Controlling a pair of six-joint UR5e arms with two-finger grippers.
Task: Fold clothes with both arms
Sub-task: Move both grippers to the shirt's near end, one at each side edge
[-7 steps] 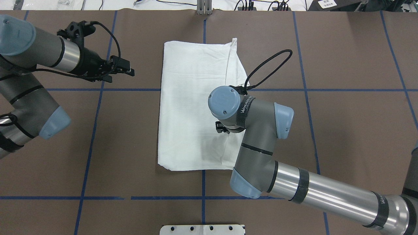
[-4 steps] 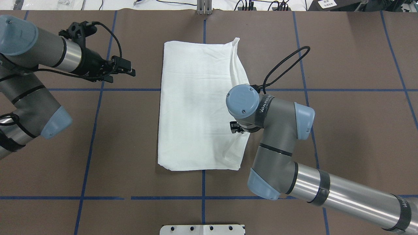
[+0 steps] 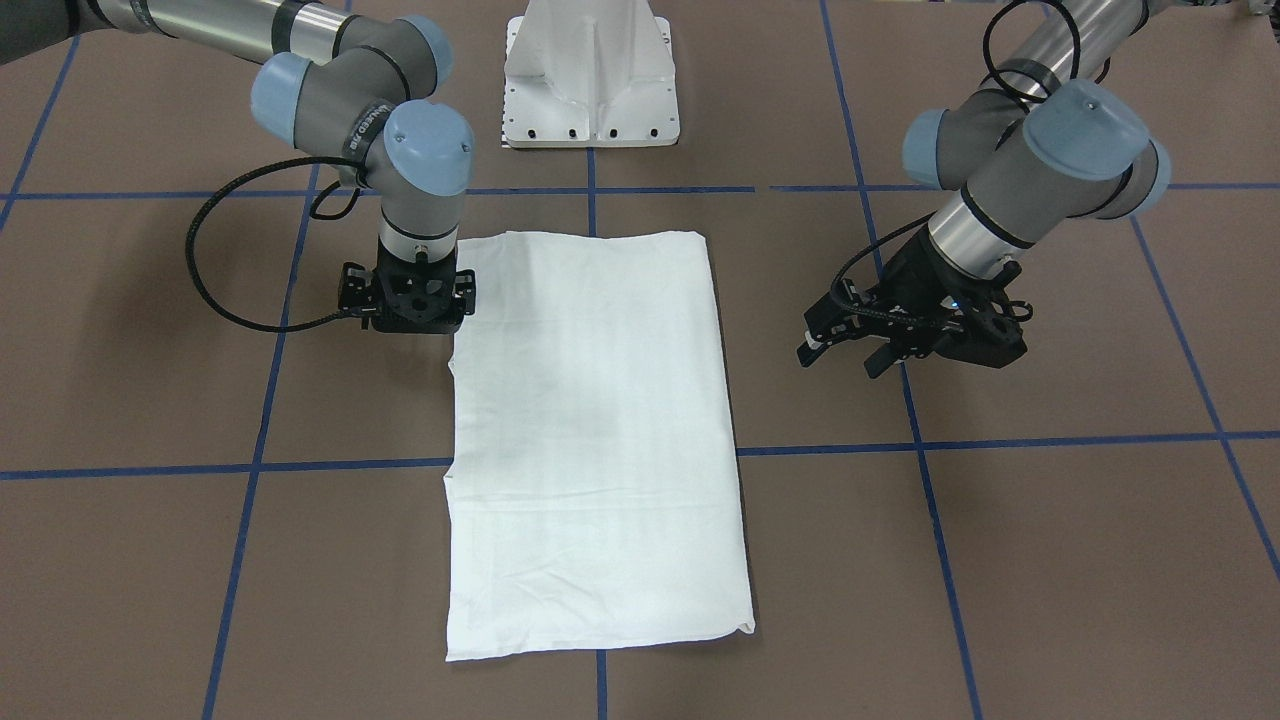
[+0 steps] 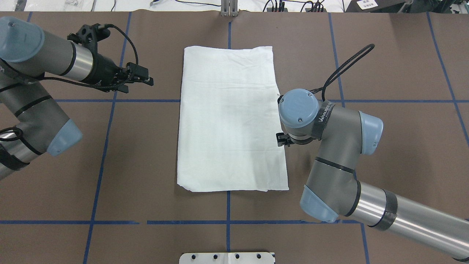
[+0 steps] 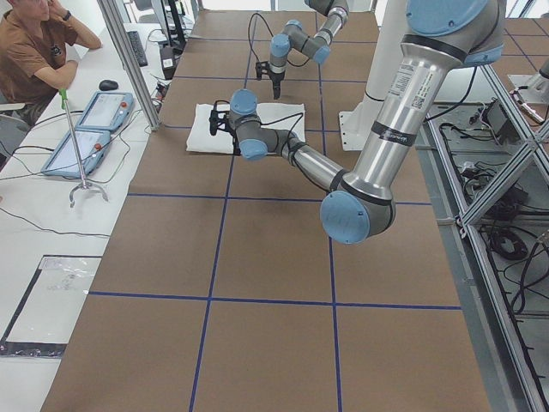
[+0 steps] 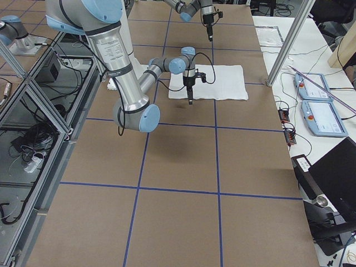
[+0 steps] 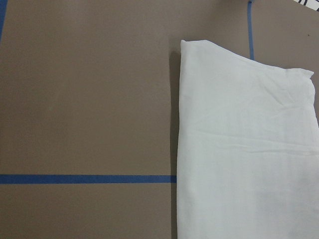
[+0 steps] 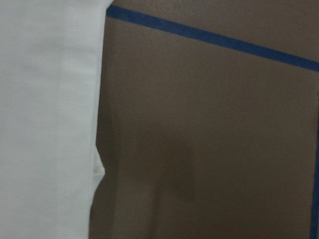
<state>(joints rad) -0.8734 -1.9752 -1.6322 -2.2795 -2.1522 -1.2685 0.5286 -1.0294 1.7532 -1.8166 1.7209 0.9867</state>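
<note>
Overhead exterior: the white long-sleeved T-shirt [image 4: 229,117] lies flat at the middle of the brown table [image 4: 395,73], already narrowed into a long, tidy rectangle with its plain side up. No sleeve, collar or print is showing.

The right gripper [image 3: 412,312] points straight down just beside the shirt's long edge on the robot's right. Its fingers stand fully open. The cloth edge below it lies on the table, not lifted.

The left gripper [image 3: 838,360] hangs above bare table well apart from the shirt's other long edge, angled toward it, its fingers spread and holding nothing.

By the look of it the lengthwise folds are done — sides and sleeves appear tucked inside the rectangle. What seems left is the crosswise folding: one short end carried over to the other, perhaps more than once, which would call for both arms to take matching corners.
</note>
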